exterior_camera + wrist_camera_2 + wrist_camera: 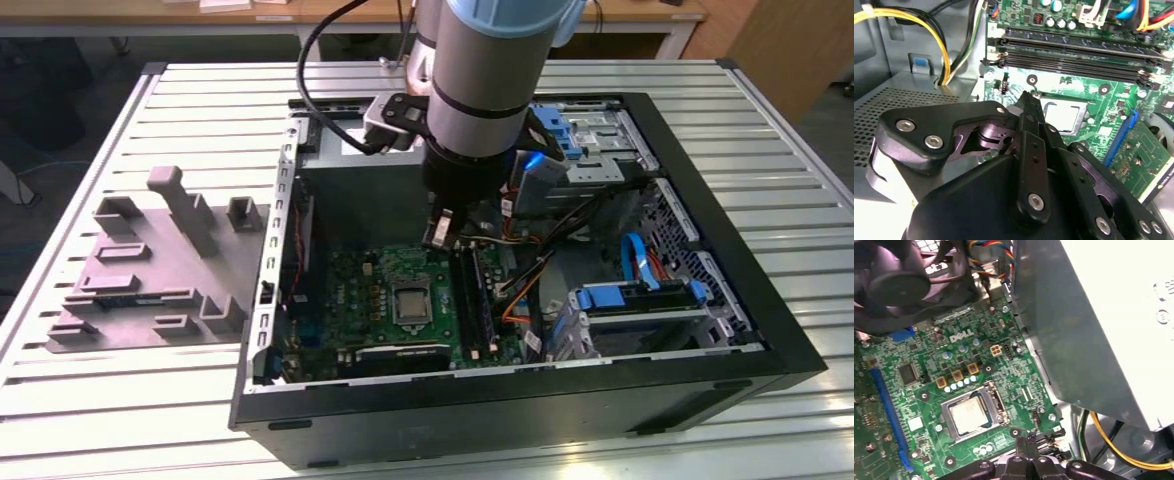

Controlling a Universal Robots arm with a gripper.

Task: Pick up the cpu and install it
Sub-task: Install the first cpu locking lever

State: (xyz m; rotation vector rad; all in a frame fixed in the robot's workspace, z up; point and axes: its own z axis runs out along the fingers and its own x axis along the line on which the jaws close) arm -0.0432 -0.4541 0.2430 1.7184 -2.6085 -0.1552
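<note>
Motherboard (400, 300), green, lies flat in the floor of an open black computer case (747, 350) that sits on a slatted white table (107, 400). You are looking at a robot arm (487, 90) reaching down into that case, its gripper (442, 232) hanging over the board beside the dark memory slots (470, 300). In the first wrist view, the gripper's dark fingertips (1026, 442) appear pressed together with nothing between them. The cpu (970, 415), a small silvery square, already lies inside the metal socket frame (999, 407) near the middle of the board; in the second wrist view it shows as a pale square (1061, 115) just beyond the finger (1029, 107). The gripper is near the socket but not touching the chip. As a judgement, if you are seating or checking the chip here, keep the fingertips level and centred over the socket, press only on the flat metal top, and steer clear of the yellow cables (1114, 440) and the large grey metal box (1094, 320) close beside the board.
</note>
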